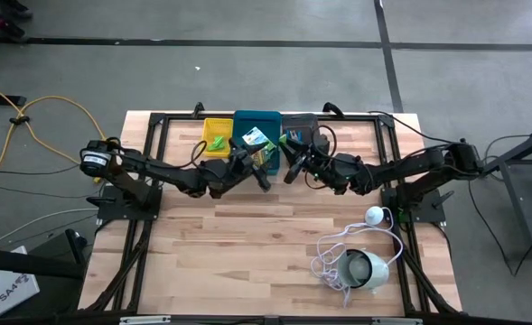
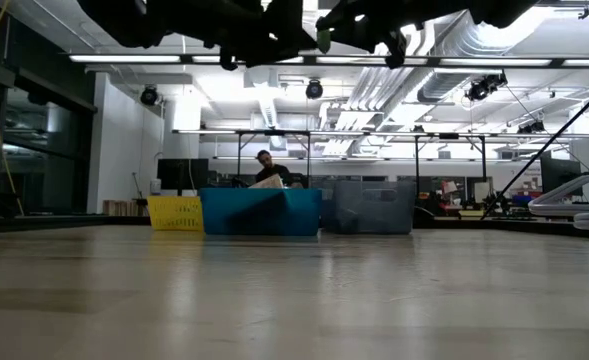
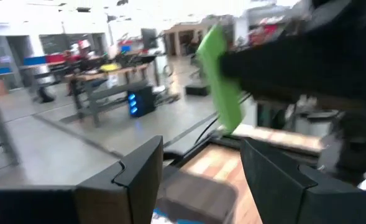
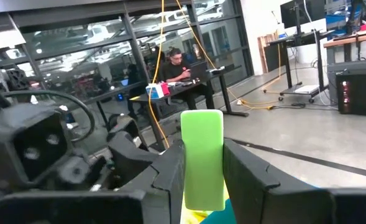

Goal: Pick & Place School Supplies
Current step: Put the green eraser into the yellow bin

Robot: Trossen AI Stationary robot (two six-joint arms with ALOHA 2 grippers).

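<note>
My right gripper (image 4: 202, 186) is shut on a bright green stubby piece (image 4: 201, 155), held high over the table in front of the bins; in the high view the piece (image 1: 284, 139) shows by the blue bin's right rim. My left gripper (image 3: 198, 180) faces it from the table's left, open, with nothing between its fingers; the same piece (image 3: 222, 81) shows ahead of it. A yellow-green crayon box (image 1: 256, 138) lies in the blue bin (image 1: 270, 117). More green pieces (image 1: 217, 143) lie in the yellow bin (image 1: 216, 124). My right gripper pinches the green piece by its two flat sides (image 4: 201, 177) between its two fingers. The fingers come about level from the table's right. The piece's far end (image 4: 201, 124) sticks out past the fingertips, and the piece is lifted clear of table and bins.
Yellow, blue and grey bins (image 1: 302, 122) stand in a row at the table's far edge. A round white device (image 1: 367, 269) with coiled white cord lies at the near right. A person (image 2: 266, 165) sits beyond the table.
</note>
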